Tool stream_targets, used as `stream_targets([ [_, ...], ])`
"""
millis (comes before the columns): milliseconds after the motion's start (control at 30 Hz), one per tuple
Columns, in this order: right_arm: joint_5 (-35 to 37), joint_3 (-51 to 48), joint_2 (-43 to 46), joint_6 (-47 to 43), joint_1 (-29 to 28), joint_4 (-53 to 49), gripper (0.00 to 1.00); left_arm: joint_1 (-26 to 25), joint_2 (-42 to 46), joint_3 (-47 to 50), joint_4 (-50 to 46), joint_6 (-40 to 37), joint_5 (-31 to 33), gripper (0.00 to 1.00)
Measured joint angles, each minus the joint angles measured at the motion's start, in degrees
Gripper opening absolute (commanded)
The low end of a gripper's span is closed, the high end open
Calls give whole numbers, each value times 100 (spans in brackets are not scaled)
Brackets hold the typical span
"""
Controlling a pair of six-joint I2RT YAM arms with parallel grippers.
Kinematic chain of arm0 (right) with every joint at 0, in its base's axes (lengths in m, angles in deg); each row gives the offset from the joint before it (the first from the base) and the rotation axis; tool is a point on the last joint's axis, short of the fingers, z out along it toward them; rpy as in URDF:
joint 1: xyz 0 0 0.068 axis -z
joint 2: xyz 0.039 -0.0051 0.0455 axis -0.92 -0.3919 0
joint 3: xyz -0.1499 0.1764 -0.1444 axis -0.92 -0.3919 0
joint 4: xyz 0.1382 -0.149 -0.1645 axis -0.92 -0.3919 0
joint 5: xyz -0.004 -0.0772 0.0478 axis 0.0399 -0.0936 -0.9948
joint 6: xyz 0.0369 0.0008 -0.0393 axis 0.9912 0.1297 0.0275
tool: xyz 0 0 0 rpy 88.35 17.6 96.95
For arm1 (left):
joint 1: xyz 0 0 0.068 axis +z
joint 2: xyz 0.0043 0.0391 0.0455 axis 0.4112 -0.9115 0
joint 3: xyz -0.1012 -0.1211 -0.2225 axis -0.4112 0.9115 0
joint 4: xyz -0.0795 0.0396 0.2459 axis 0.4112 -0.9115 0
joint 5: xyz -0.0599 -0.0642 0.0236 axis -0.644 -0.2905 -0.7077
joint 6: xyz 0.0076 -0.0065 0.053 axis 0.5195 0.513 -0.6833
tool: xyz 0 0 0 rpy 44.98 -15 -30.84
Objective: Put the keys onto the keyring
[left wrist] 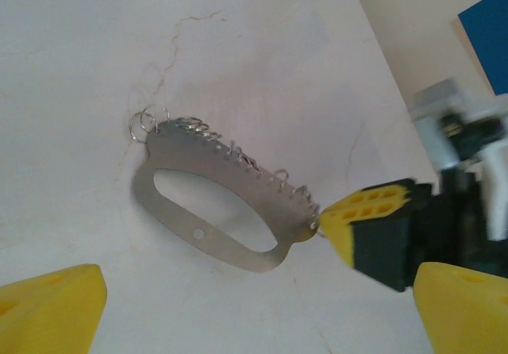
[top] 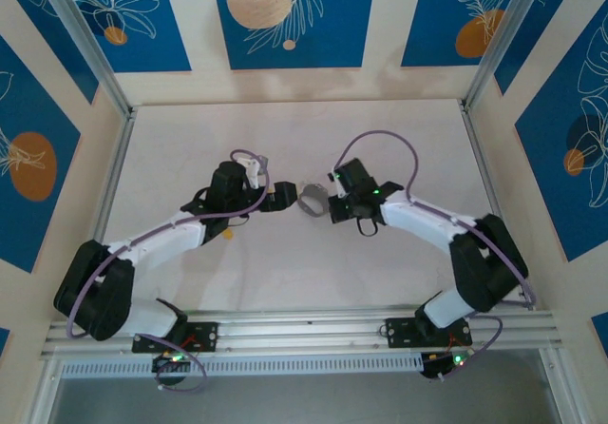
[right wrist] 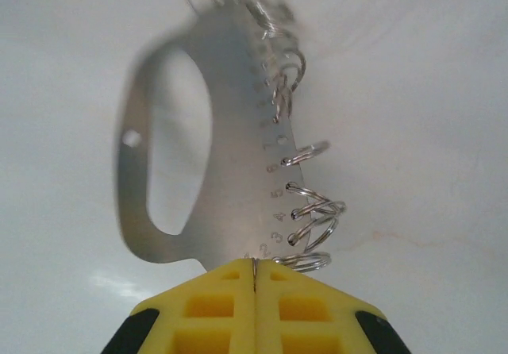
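Observation:
The keyring (left wrist: 184, 225) is a flat grey metal oval with a long slot, hanging in the air over the white table. It has a jagged row of tiny silvery wire loops along its numbered edge. My right gripper (right wrist: 254, 271) is shut on the keyring's (right wrist: 238, 132) near end, with a thin sliver of metal in the seam between its yellow pads; the loops (right wrist: 313, 211) stick out to the right. My left gripper (left wrist: 258, 322) is open, its yellow fingertips (left wrist: 48, 306) wide apart just short of the keyring. From above, the left gripper (top: 280, 196) and right gripper (top: 328, 199) face each other across the keyring (top: 312, 201).
The white table (top: 304, 272) is walled by blue-and-cream panels, with aluminium rails along its sides and near edge. Purple cables loop above both arms.

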Motion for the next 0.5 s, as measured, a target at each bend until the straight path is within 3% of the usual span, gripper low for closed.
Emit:
stream_targets([
  [367,-2721,-9,1379,118,1150,1292,0,0,577,-702,-428,-334,-63,99],
  [500,-3508,-46,1517,326,1390,1825,0,0,592,-815,-424,-426,-214,92],
])
